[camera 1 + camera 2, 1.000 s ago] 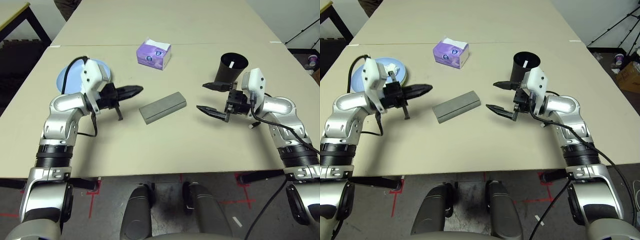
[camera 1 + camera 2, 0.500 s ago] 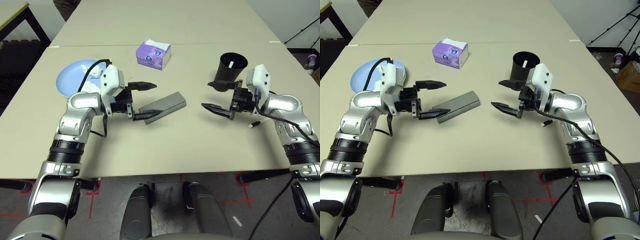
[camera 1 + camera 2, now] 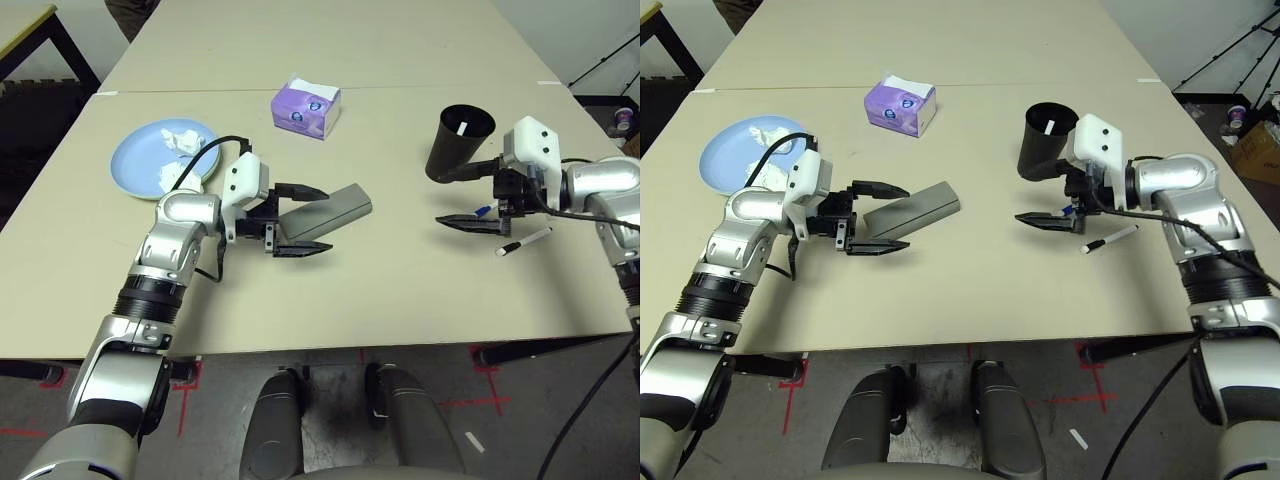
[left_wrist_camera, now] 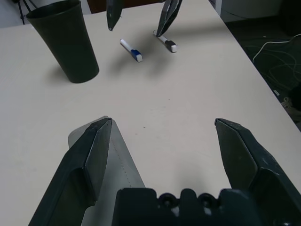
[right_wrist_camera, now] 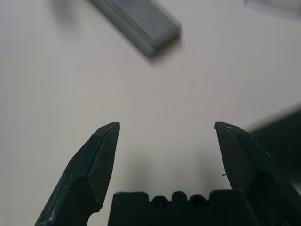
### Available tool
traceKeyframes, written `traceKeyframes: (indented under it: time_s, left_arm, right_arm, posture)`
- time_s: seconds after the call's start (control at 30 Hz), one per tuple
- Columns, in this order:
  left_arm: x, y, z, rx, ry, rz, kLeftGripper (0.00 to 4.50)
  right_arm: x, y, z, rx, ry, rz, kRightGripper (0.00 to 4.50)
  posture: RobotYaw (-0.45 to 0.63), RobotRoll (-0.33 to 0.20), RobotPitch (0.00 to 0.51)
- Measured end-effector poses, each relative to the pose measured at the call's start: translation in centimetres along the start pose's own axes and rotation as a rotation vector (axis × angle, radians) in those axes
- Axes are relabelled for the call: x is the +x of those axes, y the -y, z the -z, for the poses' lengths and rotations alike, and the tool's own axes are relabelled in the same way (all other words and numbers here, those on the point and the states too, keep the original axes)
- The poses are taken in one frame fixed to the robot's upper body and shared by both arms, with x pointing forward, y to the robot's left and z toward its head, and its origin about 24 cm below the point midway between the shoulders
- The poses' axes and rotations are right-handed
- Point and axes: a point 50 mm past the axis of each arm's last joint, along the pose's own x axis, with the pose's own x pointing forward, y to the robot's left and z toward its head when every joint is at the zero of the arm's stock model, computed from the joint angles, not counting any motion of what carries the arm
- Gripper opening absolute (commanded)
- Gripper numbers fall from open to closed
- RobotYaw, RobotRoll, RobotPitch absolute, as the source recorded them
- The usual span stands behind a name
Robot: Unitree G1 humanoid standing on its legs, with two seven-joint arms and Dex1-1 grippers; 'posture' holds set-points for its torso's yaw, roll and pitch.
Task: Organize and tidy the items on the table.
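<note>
Near the middle of the tabletop (image 3: 330,290), the grey glasses case (image 3: 335,206) is straddled at its near end by the left claw (image 3: 300,218), fingers apart. Toward the right edge, the right claw (image 3: 470,198) is held open beside the black cup (image 3: 460,141), above two pens (image 3: 524,241).

Spread wide at the near end of the grey glasses case (image 3: 911,208), the left hand (image 3: 879,218). Parted too, the right hand (image 3: 1045,199), beside the black cup (image 3: 1045,141), a pen (image 3: 1111,238) just right. Farther left on the tabletop (image 3: 970,290), tissue wads (image 3: 762,133) on a light blue plate (image 3: 725,160); behind, a purple tissue pack (image 3: 900,105).
</note>
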Motion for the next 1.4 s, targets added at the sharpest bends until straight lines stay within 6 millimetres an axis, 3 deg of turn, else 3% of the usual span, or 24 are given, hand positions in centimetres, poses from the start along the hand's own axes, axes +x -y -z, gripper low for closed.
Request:
traceKeyframes:
  time_s: [0.17,0.3,0.57,0.97,1.4]
  left_arm:
    - [0.1,0.2,0.3,-0.009,0.002,-0.017,4.45]
    - [0.0,0.3,0.4,-0.012,0.001,-0.027,4.45]
    - [0.0,0.3,0.4,-0.01,0.0,-0.03,4.45]
    - [-0.3,0.2,0.3,-0.011,-0.013,-0.033,4.45]
    - [-0.4,0.1,0.3,-0.011,-0.018,-0.035,4.45]
  right_arm:
    - [0.1,0.4,0.0,-0.069,-0.209,-0.023,4.5]
    - [-0.8,0.6,-0.2,-0.248,-0.42,-0.161,4.5]
    - [-0.7,0.4,0.3,-0.387,-0.633,-0.348,4.5]
    - [0.3,-1.0,1.3,-0.556,-0.665,-0.44,4.5]
    - [0.8,-1.3,2.0,-0.622,-0.664,-0.45,4.5]
  posture:
    - [-0.03,0.0,0.161]
    - [-0.03,0.0,0.162]
    - [-0.03,0.0,0.177]
    - [-0.03,0.0,0.183]
    - [-0.02,0.0,0.19]
